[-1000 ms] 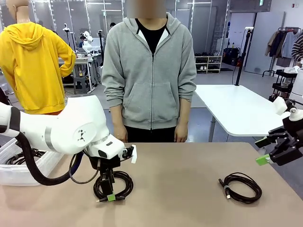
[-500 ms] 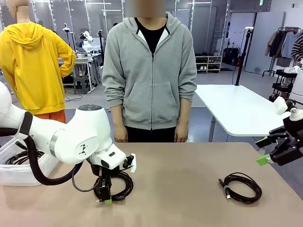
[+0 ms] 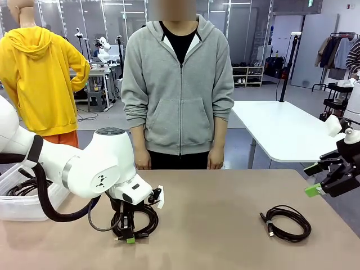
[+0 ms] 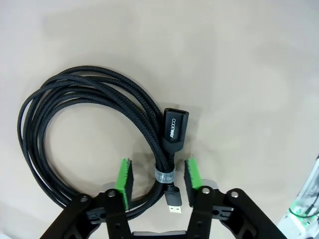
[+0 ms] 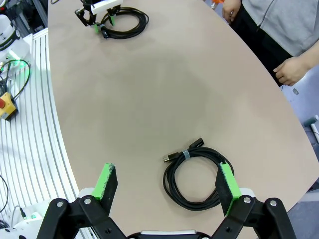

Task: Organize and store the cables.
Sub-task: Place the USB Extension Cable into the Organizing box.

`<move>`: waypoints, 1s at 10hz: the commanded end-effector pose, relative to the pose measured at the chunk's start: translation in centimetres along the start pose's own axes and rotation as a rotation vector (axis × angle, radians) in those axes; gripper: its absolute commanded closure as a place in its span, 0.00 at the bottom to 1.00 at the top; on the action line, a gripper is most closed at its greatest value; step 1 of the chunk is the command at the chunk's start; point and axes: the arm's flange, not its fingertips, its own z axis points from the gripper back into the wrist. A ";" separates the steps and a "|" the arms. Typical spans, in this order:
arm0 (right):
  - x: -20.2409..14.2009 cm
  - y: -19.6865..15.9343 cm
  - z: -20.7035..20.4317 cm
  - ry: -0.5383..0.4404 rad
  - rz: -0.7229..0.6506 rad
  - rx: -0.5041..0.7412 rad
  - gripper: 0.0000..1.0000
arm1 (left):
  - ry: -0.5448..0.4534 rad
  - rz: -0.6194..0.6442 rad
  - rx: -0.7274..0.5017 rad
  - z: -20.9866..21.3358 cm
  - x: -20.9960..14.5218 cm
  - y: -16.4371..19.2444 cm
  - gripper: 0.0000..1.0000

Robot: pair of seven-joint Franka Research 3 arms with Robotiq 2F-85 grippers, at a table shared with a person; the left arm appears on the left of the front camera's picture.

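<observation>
- Workshop room beyond, with one brown table [image 3: 225, 214] in front, rounded at its right edge
- One person [image 3: 179, 84] in a grey zipped hoodie stands at the far edge, two hands [image 3: 143, 159] hanging at the sides, apart from everything on the table
- Two white arms: the left arm [image 3: 84, 163] reaches in over the near-left part of the table, and the right one is cut off by the picture's right side, so little more than its gripper can be seen
- One pale plastic tub [image 3: 22, 211] sits at the left edge, partly hidden behind the left arm and cut off by the frame
- Black cords [image 3: 22, 187] lie inside the tub; how many cannot be made out
- Two cable coils lie on the table, well apart: the left coil [image 3: 140, 220] near the near-left corner, the right coil [image 3: 288, 222] toward the near-right edge
- Left gripper [image 4: 158, 167] points down over the left coil [image 4: 75, 99], jaws apart and straddling its bound part; a gap shows beside one green pad, and whether the other touches the strands is unclear
- Right gripper [image 3: 310, 179] hovers off the right edge, jaws spread wide and empty; the right coil [image 5: 197, 179] lies far below it
- One pale tie [image 4: 164, 175] binds the left coil, with one socket end [image 4: 173, 130] and one gold plug [image 4: 173, 205] beside it
</observation>
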 end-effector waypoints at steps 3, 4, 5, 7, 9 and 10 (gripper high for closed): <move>0.1 -0.1 0.0 -0.007 -0.006 0.007 0.00 | 0.026 0.006 0.029 0.2 0.4 -0.2 1.00; 0.1 -0.1 0.0 -0.007 -0.006 0.007 0.00 | 0.021 0.005 0.031 0.2 0.5 -0.2 1.00; 0.1 -0.1 0.0 -0.007 -0.006 0.007 0.00 | 0.021 0.003 0.035 0.4 0.3 -0.2 1.00; 0.1 -0.1 0.0 -0.007 -0.006 0.007 0.00 | -0.021 0.017 0.073 3.3 -0.4 -0.1 1.00; 0.1 -0.1 0.0 -0.007 -0.006 0.007 0.00 | -0.036 -0.047 0.122 10.3 -1.3 -0.2 1.00; 0.1 -0.1 0.0 -0.007 -0.006 0.007 0.00 | -0.038 -0.072 0.143 12.7 -1.8 0.0 1.00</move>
